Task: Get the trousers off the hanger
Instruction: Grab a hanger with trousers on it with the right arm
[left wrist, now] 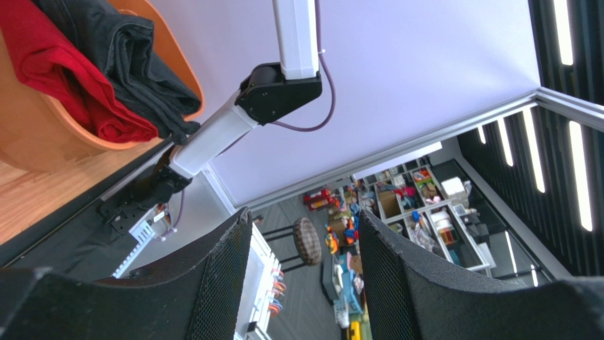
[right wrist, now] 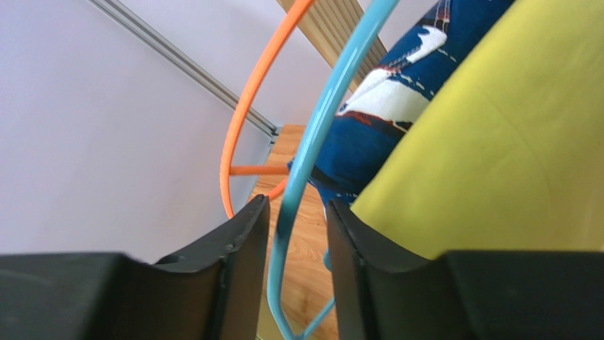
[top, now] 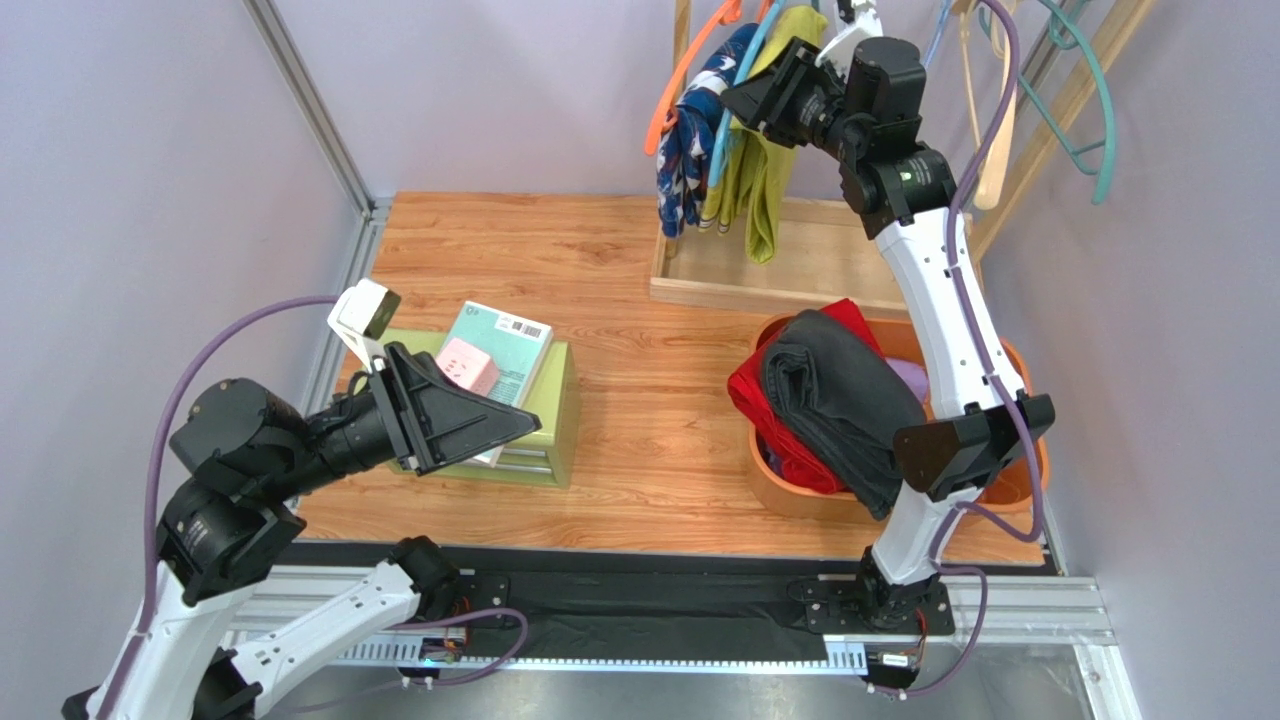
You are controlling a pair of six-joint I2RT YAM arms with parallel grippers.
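Note:
Navy patterned trousers [top: 688, 143] hang on an orange hanger [top: 676, 83], and yellow-green trousers [top: 766, 165] on a blue hanger [top: 732, 105], at the back rack. My right gripper [top: 747, 93] is up there. In the right wrist view its jaws [right wrist: 298, 209] straddle the blue hanger's wire [right wrist: 319, 120] with a gap on each side, the yellow-green cloth [right wrist: 496, 156] against the right finger's outside. Black [top: 834, 398], red [top: 774, 420] and lilac [top: 906, 375] trousers lie in the orange basket [top: 781, 488]. My left gripper [top: 496, 428] is open and empty at the left.
A wooden rack base [top: 751, 278] stands at the back, with empty teal hangers [top: 1097, 105] at the right. A green box [top: 549, 435] with a book [top: 504, 345] and a pink item [top: 466, 365] sits under the left gripper. Grey walls close both sides.

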